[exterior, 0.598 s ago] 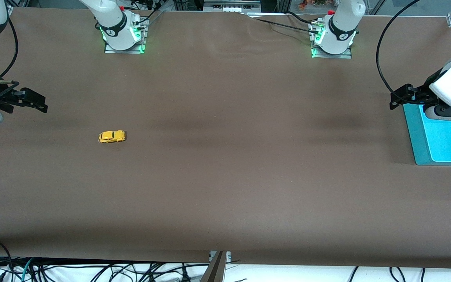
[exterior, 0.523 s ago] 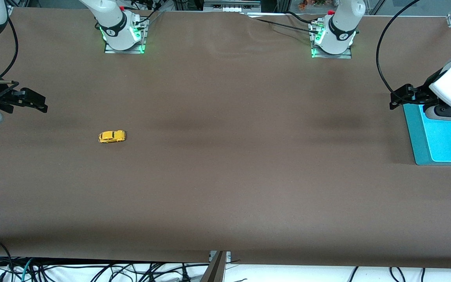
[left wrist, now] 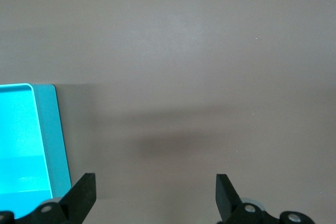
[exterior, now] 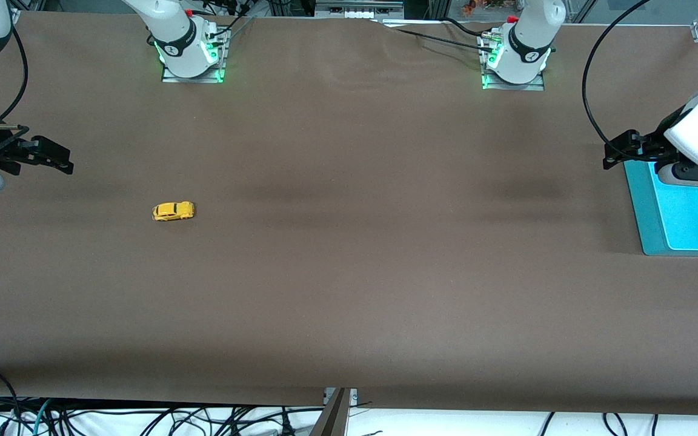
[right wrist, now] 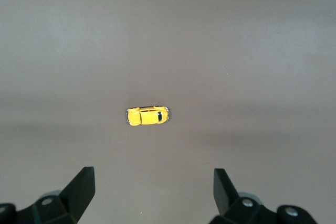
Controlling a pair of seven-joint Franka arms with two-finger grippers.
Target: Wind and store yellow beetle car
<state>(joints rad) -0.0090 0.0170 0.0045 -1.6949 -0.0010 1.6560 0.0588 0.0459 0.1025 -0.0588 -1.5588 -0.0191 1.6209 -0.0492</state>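
Both end effectors hang spread and empty, right end effector aimed at the yellow beetle car for pickup, left end effector waiting over the turquoise tray on the counter.

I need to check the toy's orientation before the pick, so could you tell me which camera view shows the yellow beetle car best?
The right wrist view: the yellow beetle car lies in full view from above, roof and windows visible. The front view shows it small, on the table toward the right arm's end. The left wrist view does not show it.
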